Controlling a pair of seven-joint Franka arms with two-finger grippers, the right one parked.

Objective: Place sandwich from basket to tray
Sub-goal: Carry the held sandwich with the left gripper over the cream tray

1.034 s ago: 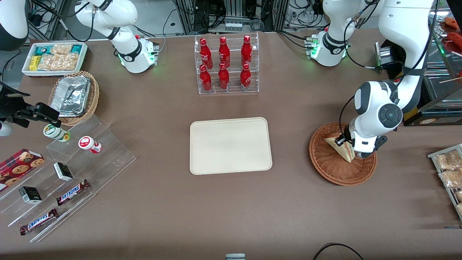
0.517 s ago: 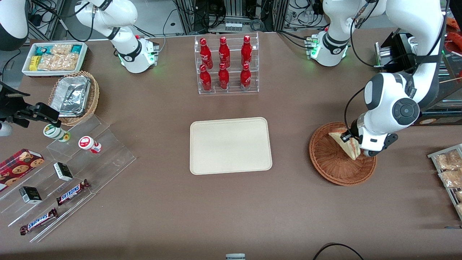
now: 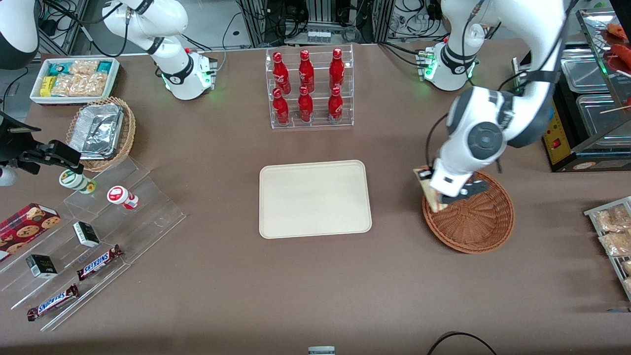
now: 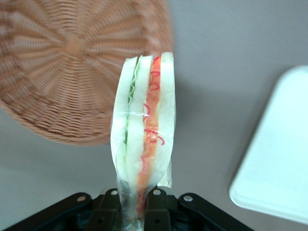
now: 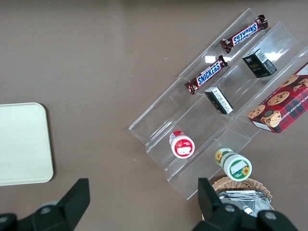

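Note:
My left gripper [image 3: 436,199] is shut on the sandwich [image 3: 428,190], a wrapped wedge of white bread with red and green filling [image 4: 143,130]. It holds the sandwich in the air above the reddish-brown wicker basket's [image 3: 475,224] rim, on the side toward the tray. The fingers [image 4: 159,211] pinch the wedge's narrow end. The basket [image 4: 67,72] holds nothing else. The beige tray [image 3: 314,198] lies bare in the middle of the table, and its corner shows in the left wrist view [image 4: 276,163].
A clear rack of red bottles [image 3: 308,88] stands farther from the front camera than the tray. A tan basket with foil containers [image 3: 101,130], a white snack bin [image 3: 74,79] and a clear stepped display of snacks [image 3: 84,236] lie toward the parked arm's end. Packets [image 3: 613,231] lie toward the working arm's end.
The gripper has lifted the sandwich out of the basket's bowl and carried it toward the tray, to above the basket's rim. The arm has swung the same way.

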